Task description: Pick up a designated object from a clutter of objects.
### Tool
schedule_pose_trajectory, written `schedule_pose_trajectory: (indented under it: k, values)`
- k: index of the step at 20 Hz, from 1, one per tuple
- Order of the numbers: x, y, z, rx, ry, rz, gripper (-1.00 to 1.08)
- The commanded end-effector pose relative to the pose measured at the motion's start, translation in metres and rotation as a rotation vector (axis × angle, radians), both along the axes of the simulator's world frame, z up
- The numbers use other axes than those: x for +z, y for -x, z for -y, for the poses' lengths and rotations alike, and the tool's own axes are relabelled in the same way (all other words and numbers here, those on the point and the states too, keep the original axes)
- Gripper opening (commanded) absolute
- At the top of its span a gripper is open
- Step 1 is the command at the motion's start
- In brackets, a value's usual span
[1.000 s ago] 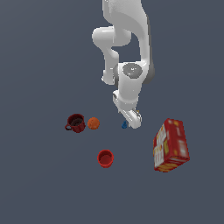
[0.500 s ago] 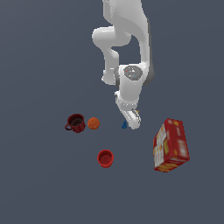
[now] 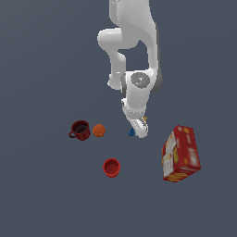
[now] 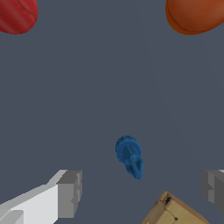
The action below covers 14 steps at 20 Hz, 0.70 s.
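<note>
End effector (image 4: 140, 190): wide open, empty, over blue piece (image 4: 130, 156).
Done: approach.
Left: descend, grip, lift.

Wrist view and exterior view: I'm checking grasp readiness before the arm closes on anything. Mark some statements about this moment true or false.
1. The gripper is open, its grey fingers apart. True.
2. The tiny blue cone-like piece is clamped between the fingers. False: it lies on the floor, touching neither finger.
3. A small tan square block lies close beside the blue piece. True.
4. The orange ball sits inside the dark red mug. False: it rests on the floor beside the mug, toward the exterior view's right.
5. The big red box is the item nearest the blue piece. False: the tan block is nearer.
</note>
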<state>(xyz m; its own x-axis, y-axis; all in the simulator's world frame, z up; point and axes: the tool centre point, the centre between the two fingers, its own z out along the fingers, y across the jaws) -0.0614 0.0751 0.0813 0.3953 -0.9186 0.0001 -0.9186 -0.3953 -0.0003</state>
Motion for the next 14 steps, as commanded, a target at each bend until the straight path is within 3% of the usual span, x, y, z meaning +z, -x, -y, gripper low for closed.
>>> schedule_pose_trajectory:
  k: [1, 12, 13, 14]
  values:
    - [-0.010, 0.001, 0.000, -0.001, 0.000, -0.001, 1.00]
    - [-0.039, 0.001, 0.000, -0.003, 0.000, 0.000, 1.00]
    - [-0.039, 0.001, 0.000, -0.003, 0.000, 0.000, -1.00]
    - [-0.039, 0.001, 0.000, -0.003, 0.000, 0.000, -1.00]
